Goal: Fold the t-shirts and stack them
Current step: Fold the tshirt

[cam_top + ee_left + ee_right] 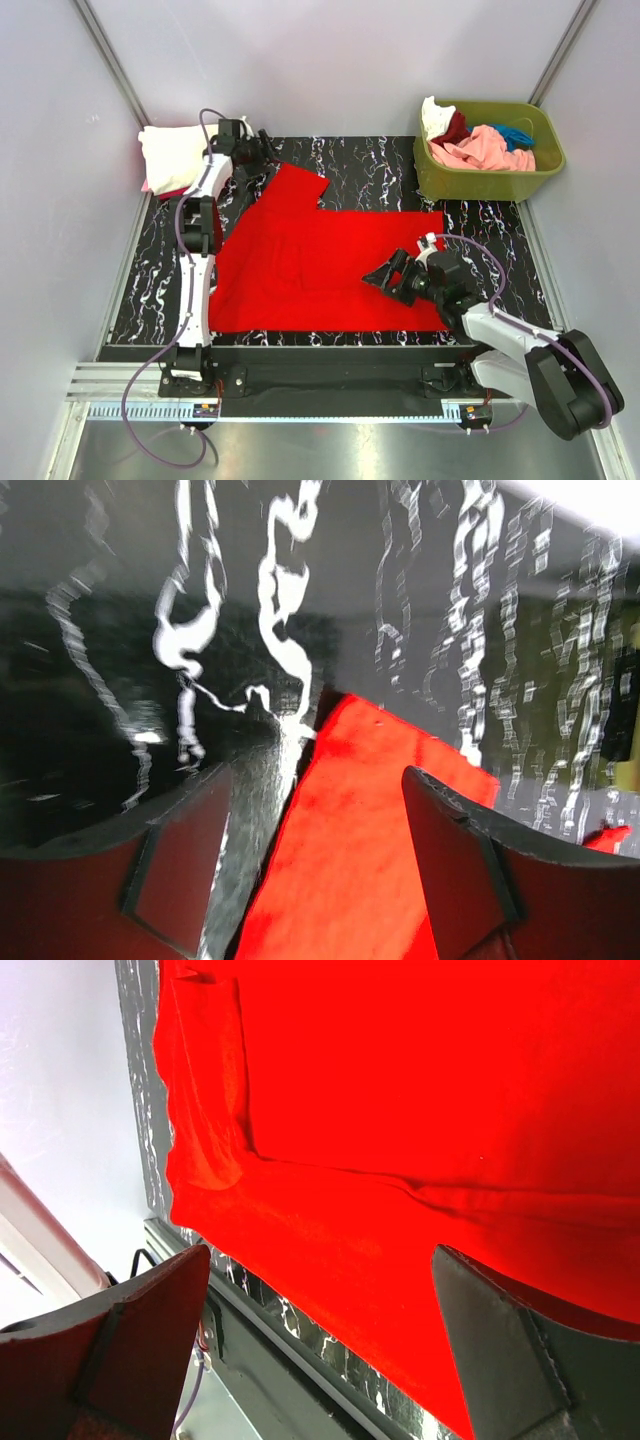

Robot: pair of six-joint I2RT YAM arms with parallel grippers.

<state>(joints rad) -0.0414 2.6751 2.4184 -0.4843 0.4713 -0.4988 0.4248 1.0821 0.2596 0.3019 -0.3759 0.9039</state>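
A bright red t-shirt (310, 260) lies spread flat on the black marbled table (370, 165). My left gripper (268, 148) is open and empty at the shirt's far-left sleeve; the left wrist view shows the red sleeve (370, 820) between its fingers. My right gripper (385, 280) is open and empty above the shirt's near right part; the right wrist view shows the shirt (420, 1100) below. A folded cream-white shirt (172, 155) lies over a pink and dark red one at the far left. Pink (485, 148), cream-white, dark red and teal shirts fill the bin.
An olive-green plastic bin (490, 180) stands at the table's far right corner. Grey walls close in the back and both sides. The table's near edge and a metal rail (330, 345) run just below the shirt's hem.
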